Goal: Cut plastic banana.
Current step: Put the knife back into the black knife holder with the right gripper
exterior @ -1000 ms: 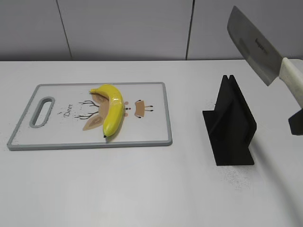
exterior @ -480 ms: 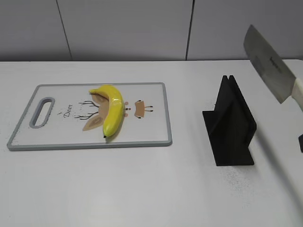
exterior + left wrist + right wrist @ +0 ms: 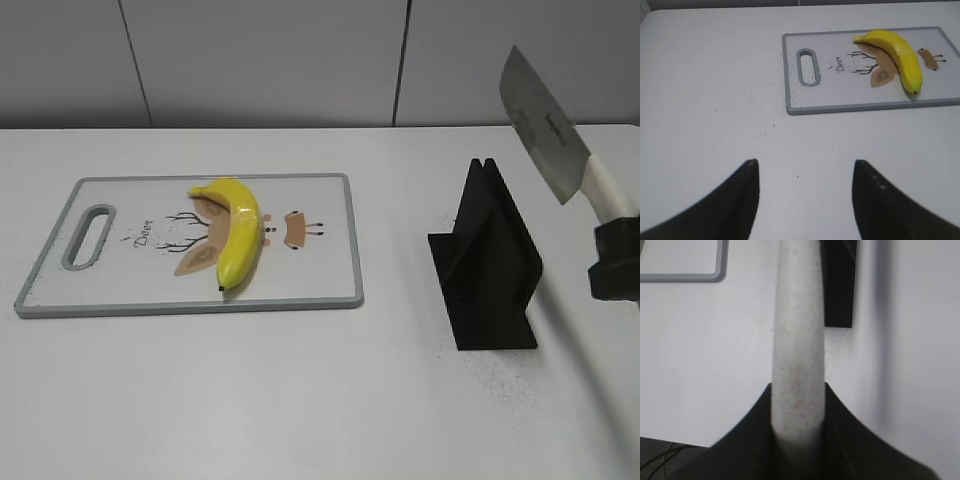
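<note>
White table, grey wall | right gripper clamps cleaver handle | left gripper wide, empty | plastic banana on cutting board: likely light, stiff, slippery; steady near its end.

Right gripper at right edge grips knife by its white handle, blade tilted up-left in the air above black knife stand. Banana lies whole on cutting board, left of stand, well apart from the blade.
</note>
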